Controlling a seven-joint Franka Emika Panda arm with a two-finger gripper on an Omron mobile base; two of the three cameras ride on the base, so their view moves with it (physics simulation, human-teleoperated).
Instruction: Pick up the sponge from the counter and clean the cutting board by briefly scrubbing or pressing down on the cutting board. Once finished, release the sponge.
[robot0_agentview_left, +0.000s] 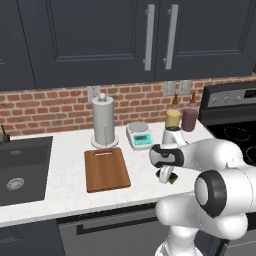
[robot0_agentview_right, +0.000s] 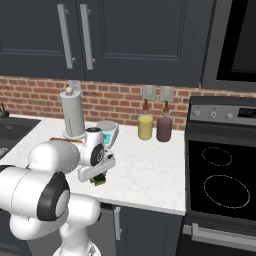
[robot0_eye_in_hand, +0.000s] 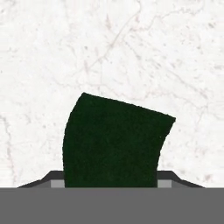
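In the left base view the white arm bends down over the pale speckled surface (robot0_agentview_left: 65, 185), and its gripper (robot0_agentview_left: 167, 175) sits low at the dark green sponge (robot0_agentview_left: 172, 177), which lies on the surface to the right of the cutting board (robot0_agentview_left: 106, 169) and apart from it. The board lies flat with its slot handle toward the brick wall, just in front of a paper towel roll (robot0_agentview_left: 104, 121) on its stand; a small digital scale (robot0_agentview_left: 139, 135) sits to the right of the roll, and a yellow jar (robot0_agentview_left: 173, 119) and a purple jar (robot0_agentview_left: 189, 119) stand near the wall behind the gripper. A dark sink (robot0_agentview_left: 22, 170) is set into the surface at far left. In the right base view the gripper (robot0_agentview_right: 100, 176) points down at the sponge (robot0_agentview_right: 100, 180), a dark sliver with a yellowish edge under the hand, near the front edge of the surface (robot0_agentview_right: 150, 175); the black stovetop (robot0_agentview_right: 222, 180) lies well to the right. In the hand view the sponge (robot0_eye_in_hand: 111, 140) shows as a dark green block rising between the two finger tips (robot0_eye_in_hand: 52, 178) at the bottom edge, against the white surface (robot0_eye_in_hand: 109, 48). The tips stand close at either side of the block and appear clamped on it, though the contact itself is hidden at the picture's lower edge; whether the sponge is off the surface I cannot tell.
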